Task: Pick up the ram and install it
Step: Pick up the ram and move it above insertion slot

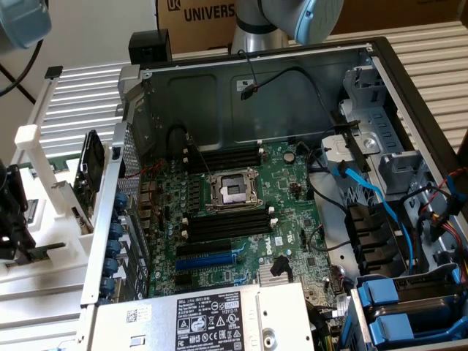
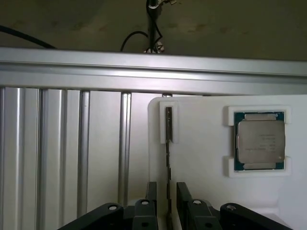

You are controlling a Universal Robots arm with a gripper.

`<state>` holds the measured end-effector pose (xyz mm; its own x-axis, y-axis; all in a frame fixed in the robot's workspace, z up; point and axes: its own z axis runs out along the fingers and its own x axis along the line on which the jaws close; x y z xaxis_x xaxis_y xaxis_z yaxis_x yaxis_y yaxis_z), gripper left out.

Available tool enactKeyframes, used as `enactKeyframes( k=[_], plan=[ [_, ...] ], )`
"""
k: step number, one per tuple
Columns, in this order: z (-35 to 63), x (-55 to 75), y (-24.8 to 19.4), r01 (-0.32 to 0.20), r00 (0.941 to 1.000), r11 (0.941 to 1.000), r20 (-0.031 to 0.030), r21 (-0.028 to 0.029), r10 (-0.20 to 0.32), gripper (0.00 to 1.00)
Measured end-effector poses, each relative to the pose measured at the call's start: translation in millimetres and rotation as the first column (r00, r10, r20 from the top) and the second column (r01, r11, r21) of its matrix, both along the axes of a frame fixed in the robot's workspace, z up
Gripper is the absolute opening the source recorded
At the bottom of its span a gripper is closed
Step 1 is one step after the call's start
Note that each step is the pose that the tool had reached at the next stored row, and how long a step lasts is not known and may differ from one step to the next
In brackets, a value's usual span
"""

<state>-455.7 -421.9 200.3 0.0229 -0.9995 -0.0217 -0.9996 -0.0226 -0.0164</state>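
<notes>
The ram [image 2: 168, 125] stands on its thin edge in a narrow slot of a white tray [image 2: 201, 182]. It runs lengthwise straight into the gap between the two black fingers [image 2: 184, 203] of the pincer [image 2: 166, 188]. One finger sits on each side of the stick, close beside it. The far end of the stick reaches well past the fingertips to the slot's end bracket.

The pincer is released, with its fingers spread and straddling the ram. A sliver of space shows on both sides, so it grips nothing, and I cannot tell whether a finger brushes the board.

Counted from the biggest down:
- One open computer case [image 1: 219, 95] fills most of the exterior view.
- One green main board [image 1: 292, 219] lies inside the case.
- One ribbed metal bench [image 2: 62, 158] carries the tray, which sits outside the case at the exterior view's left.
- There is one white tray.
- Two banks of long black slots [image 1: 227, 157] sit on the board, one on either side of the socket.
- One square socket [image 1: 234, 190] sits between the banks.
- One silver-topped chip [image 2: 259, 141] lies flat in its own recess of the tray, well apart from the ram.
- There is one ram stick.
</notes>
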Motion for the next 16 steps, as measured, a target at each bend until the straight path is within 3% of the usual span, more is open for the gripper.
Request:
enactKeyframes(
  k=[5,6,16],
  plan=[
    [-0.1,0.0,0.0,0.000,1.0000,1.0000,0.0001,0.0000,0.000,0.29],
    [0.0,0.0,0.0,0.000,1.0000,1.0000,0.0000,0.0000,0.000,0.13],
    [0.6,0.0,0.0,0.000,1.0000,1.0000,0.0006,0.0003,0.000,0.13]
  ],
)
